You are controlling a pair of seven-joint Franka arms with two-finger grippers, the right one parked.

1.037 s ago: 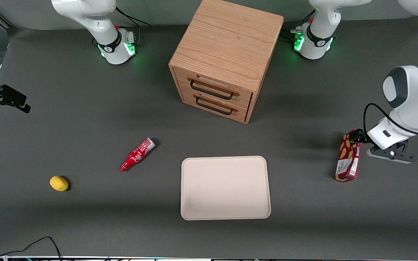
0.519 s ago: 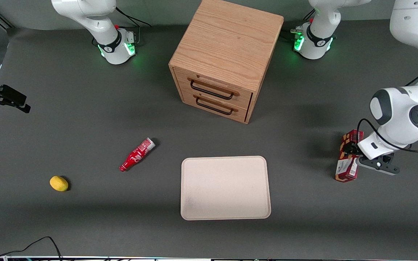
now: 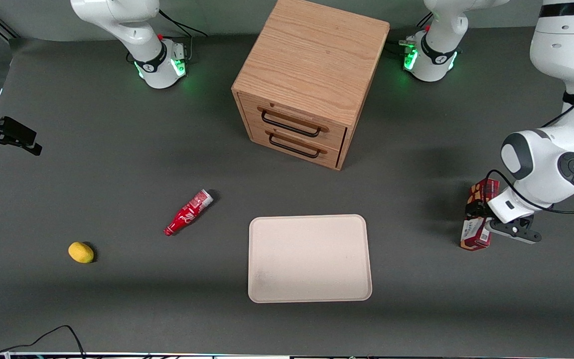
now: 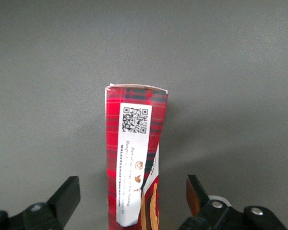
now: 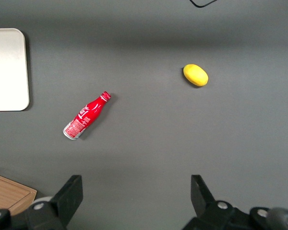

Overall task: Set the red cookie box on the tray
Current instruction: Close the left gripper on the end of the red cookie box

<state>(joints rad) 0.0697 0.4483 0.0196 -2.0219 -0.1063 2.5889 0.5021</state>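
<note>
Since 1.0 s ago: gripper (image 3: 477, 215) shifted from beside the red cookie box (image 3: 476, 238), at its end farther from the front camera, to over the box's mid-length; wrist housing now covering the middle of the box. Since 0.5 s ago: only a small further move the same way. Box position on the table (image 3: 117, 309) unchanged across all three front frames; same for tray, bottle, yellow item, cabinet.

Gripper state: spread wide, nothing grasped. Wrist view: red cookie box (image 4: 134, 163) between the two black fingers (image 4: 67, 194), clear gap on each side, no contact visible. Box lying flat on the table, QR label up.

Box location: toward the working arm's end of the table, well apart from the tray (image 3: 309, 258), not on it.

Count:
- red cookie box: 1
- tray: 1, beige, nothing on it
- small red bottle (image 3: 188, 212): 1, lying on its side, toward the parked arm's end from the tray
- yellow rounded item (image 3: 81, 252): 1, further toward the parked arm's end
- wooden cabinet (image 3: 309, 80): 1, with 2 drawers, both shut, each with 1 dark handle
</note>
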